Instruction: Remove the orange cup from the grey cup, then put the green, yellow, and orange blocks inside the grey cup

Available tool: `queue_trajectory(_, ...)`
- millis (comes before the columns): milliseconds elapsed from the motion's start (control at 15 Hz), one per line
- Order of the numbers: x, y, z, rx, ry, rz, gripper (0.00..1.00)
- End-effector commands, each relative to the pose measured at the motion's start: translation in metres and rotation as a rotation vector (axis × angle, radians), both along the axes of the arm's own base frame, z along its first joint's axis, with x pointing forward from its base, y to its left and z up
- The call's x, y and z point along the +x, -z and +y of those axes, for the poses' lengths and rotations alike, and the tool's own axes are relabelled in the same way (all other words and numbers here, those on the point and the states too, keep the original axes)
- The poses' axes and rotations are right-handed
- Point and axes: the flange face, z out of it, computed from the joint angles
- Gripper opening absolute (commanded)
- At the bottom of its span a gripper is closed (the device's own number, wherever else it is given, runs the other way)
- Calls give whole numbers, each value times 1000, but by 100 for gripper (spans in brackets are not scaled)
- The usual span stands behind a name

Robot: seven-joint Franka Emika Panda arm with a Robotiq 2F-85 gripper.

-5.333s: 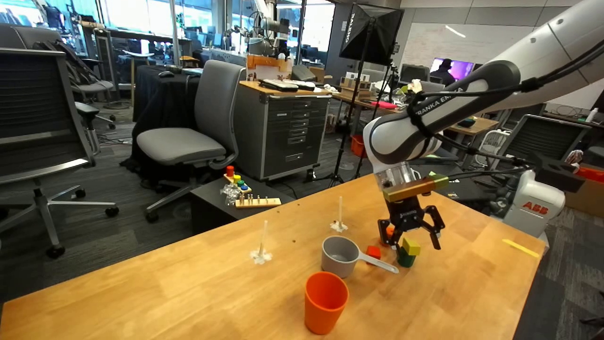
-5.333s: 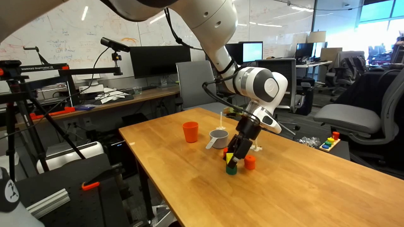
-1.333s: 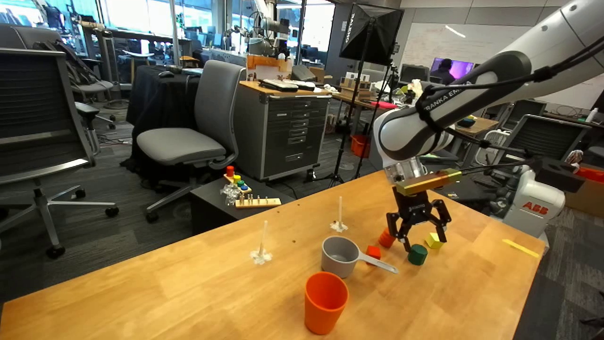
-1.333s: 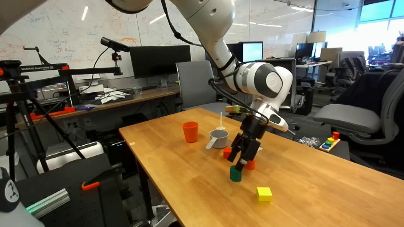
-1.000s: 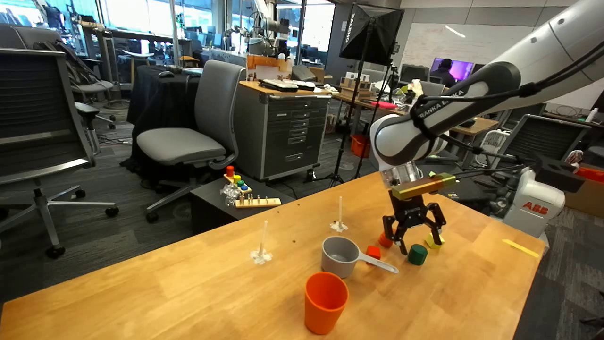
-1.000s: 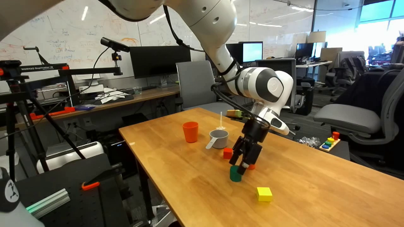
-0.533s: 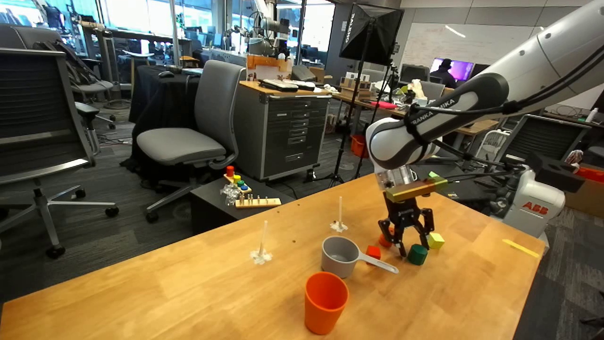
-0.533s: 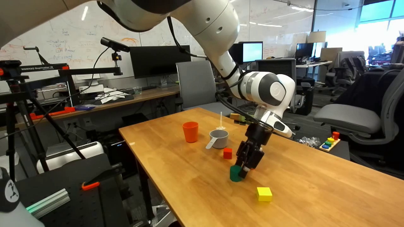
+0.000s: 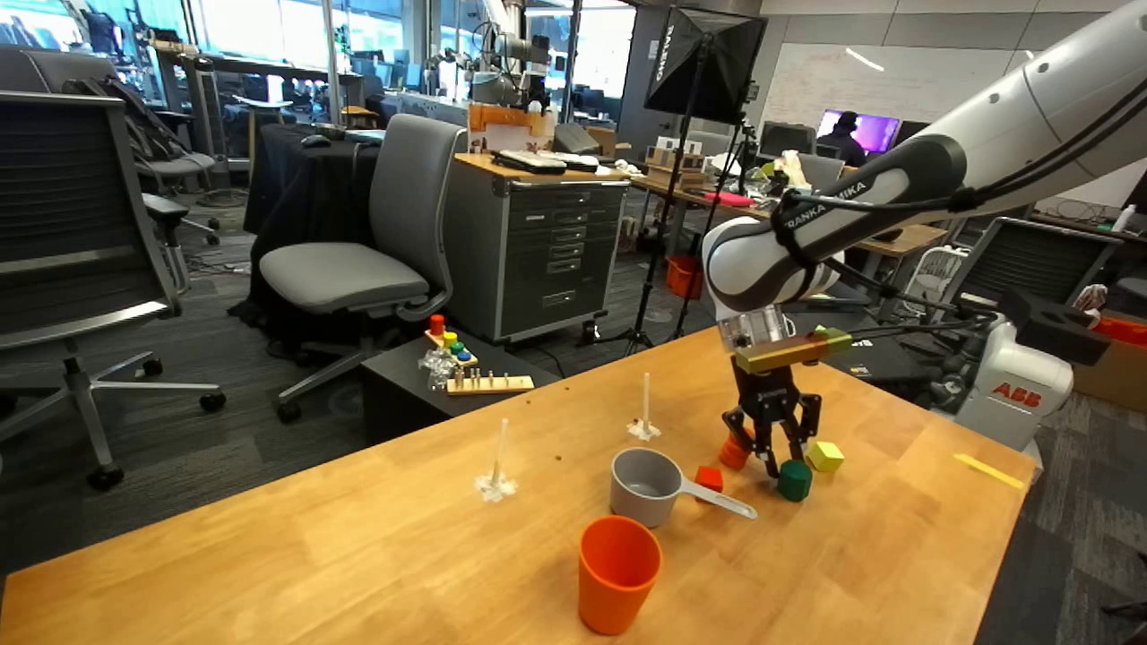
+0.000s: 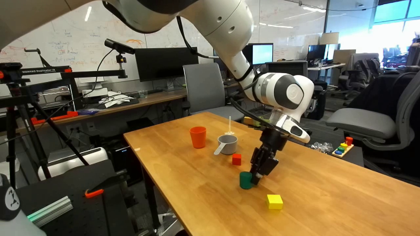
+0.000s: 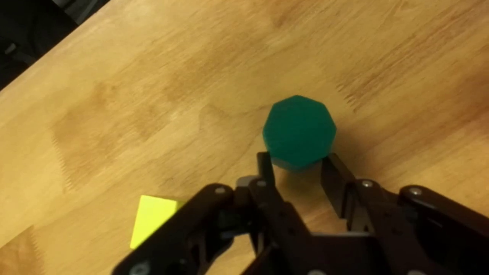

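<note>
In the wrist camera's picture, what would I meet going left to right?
A dark patch past the edge of the table → the yellow block → the green block. The gripper overlaps both there, so I leave it out.

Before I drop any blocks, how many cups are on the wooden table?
2: the grey cup, nearer the tool in both exterior views, and the orange cup, farther from it. None looks hidden.

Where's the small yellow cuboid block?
In both exterior views, the yellow block sits on the wooden table, right of the green faceted block; in the wrist view, lower left.
</note>
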Motion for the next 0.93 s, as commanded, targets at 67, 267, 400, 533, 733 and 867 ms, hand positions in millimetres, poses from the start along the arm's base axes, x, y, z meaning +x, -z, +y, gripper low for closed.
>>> queue_trajectory(67,2,-8,-2,34,13,7,77)
queue_trajectory(267,2,-9,-2,40,20,4,99)
queue_trajectory(400,2,-9,-2,42,24,4,100)
queue_trajectory(533,1,-8,0,49,28,4,100)
queue_trajectory(733,1,-7,2,60,34,5,100)
queue_trajectory(867,0,-6,4,67,38,4,100)
